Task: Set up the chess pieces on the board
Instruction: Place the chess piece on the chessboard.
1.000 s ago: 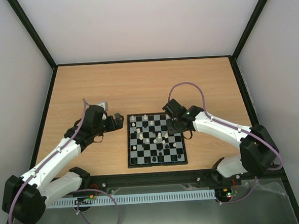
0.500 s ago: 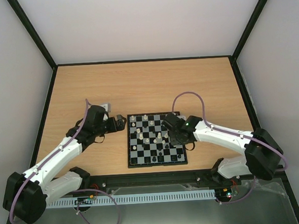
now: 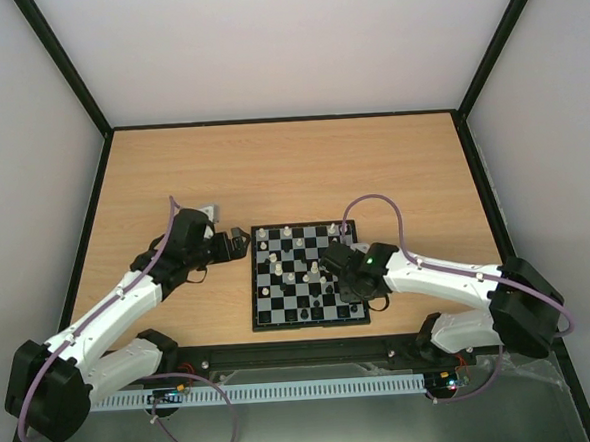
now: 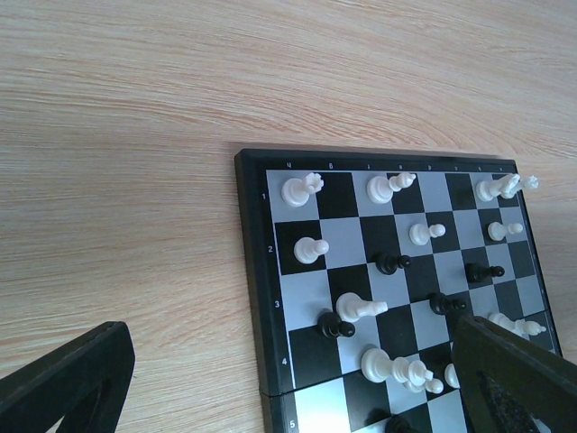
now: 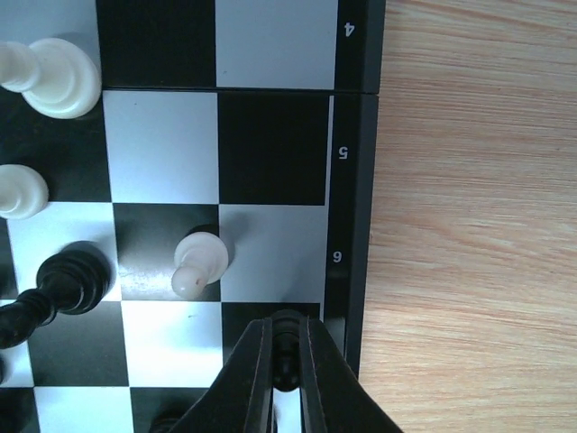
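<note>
The board lies by the middle of the table's near edge with cream-white and black chess pieces scattered over it. My right gripper hangs over the board's right side. In the right wrist view, the right gripper is shut on a small black piece above a dark square by the board's edge. A white pawn stands just left of it. My left gripper is open beside the board's far left corner. In the left wrist view, nothing sits between its fingers.
Bare wooden table surrounds the board on all sides. Black frame posts and pale walls close in the workspace. In the left wrist view, white pieces and black pieces stand close together on the board's near rows.
My right gripper has moved from the board's far right corner toward its near right part, staying shut on the black piece. The left arm has barely moved.
</note>
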You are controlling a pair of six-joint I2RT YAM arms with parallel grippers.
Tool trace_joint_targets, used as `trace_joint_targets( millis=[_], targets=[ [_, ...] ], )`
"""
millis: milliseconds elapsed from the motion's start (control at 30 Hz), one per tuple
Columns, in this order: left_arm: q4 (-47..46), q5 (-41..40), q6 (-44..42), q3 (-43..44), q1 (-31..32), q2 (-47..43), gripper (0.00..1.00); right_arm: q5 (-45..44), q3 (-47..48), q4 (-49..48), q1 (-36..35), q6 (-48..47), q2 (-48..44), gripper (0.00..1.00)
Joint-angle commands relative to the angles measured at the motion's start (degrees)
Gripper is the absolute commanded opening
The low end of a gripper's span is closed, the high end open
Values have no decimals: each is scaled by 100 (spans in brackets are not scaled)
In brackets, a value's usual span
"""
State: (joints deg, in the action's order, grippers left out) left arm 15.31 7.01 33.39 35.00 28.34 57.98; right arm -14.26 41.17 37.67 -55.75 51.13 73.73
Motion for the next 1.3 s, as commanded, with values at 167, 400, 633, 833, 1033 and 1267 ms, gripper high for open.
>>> trace_joint_targets(
  millis=[167,400,633,833,1033,1267],
  targets=[
    [12,-90,-69,-44,31,-50,100,2,-158,331,-98,229,-204,3],
    [42,-173,-74,-23,31,-79,100,37,-189,303,-228,309,-142,3],
    [50,-221,-72,-6,31,-59,99,9,-189,319,-345,369,-6,3],
    [59,-234,-70,-2,31,-51,99,-42,-88,350,-358,341,-42,16],
    [84,-293,-53,2,31,-101,100,-119,90,462,-357,279,-91,24],
    [133,-446,0,57,31,-238,99,-1159,1200,947,-367,-112,-575,64]
  ],
)
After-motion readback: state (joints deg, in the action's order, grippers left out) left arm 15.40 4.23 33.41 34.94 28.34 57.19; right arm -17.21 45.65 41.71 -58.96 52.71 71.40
